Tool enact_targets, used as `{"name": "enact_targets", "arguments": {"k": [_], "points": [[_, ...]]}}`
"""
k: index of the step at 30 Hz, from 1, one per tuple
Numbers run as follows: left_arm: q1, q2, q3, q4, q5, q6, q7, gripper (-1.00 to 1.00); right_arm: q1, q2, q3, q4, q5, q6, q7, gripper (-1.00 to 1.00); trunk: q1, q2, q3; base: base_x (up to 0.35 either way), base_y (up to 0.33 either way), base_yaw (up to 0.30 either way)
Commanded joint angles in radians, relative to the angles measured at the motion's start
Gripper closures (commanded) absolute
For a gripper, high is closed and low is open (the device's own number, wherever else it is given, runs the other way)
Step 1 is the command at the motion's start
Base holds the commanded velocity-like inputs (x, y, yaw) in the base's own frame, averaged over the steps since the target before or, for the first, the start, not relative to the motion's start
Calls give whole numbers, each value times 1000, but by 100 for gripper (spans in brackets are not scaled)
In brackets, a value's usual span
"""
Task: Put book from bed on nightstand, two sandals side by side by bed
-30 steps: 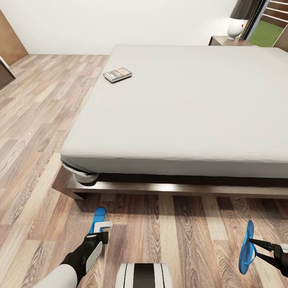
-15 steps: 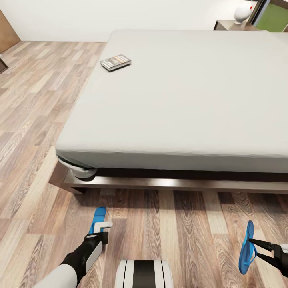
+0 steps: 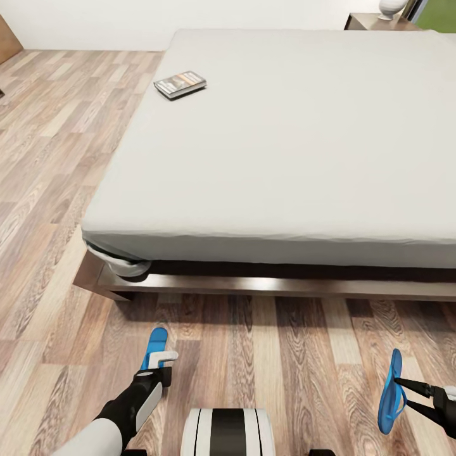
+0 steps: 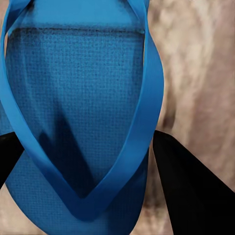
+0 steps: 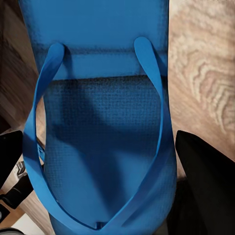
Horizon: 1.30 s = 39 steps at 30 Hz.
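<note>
The left sandal (image 3: 154, 346) is held with its long axis running away from the robot toward the bed (image 3: 285, 139), its sole roughly flat and low over the wood floor (image 3: 297, 373). The right sandal (image 3: 390, 392) is turned on edge, its long axis also running toward the bed. In the wrist views each blue sole sits between two dark fingers, with the straps meeting in a V near the camera.

The left gripper (image 3: 159, 362) reaches forward from a bent, white-sleeved arm, its fingers clamped on the left sandal. The right gripper (image 3: 405, 391) comes in from the right edge, its thin black fingers (image 3: 415, 384) closed on the right sandal's edge.

The book (image 3: 180, 83) lies flat on the grey mattress near the bed's far left edge, its long axis slanting across that edge. The bed's dark frame stands just ahead of both sandals. A nightstand (image 3: 373, 21) sits at the far right corner, beside a white wall.
</note>
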Motion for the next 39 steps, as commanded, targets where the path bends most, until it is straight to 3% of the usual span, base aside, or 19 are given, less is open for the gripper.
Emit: {"name": "enact_targets", "arguments": {"k": [1,25,29,38,39], "points": [[0,1,-8,-2,9,6,7,100,-1,-1,7,1,-9,6,1,100,0,0,-1,0,0,0],[0,2,-7,-2,9,6,11,100,-1,-1,7,1,-9,6,1,100,0,0,-1,46,6,0],[0,2,-7,-2,9,6,12,100,-1,-1,7,1,-9,6,1,100,2,-1,-16,0,0,0],[0,2,-7,-2,10,6,14,100,0,-1,7,1,-8,6,0,100,2,-1,-16,0,0,0],[0,2,-7,-2,10,6,13,-100,0,-1,7,1,-9,6,0,100,2,-1,-16,0,0,0]]}}
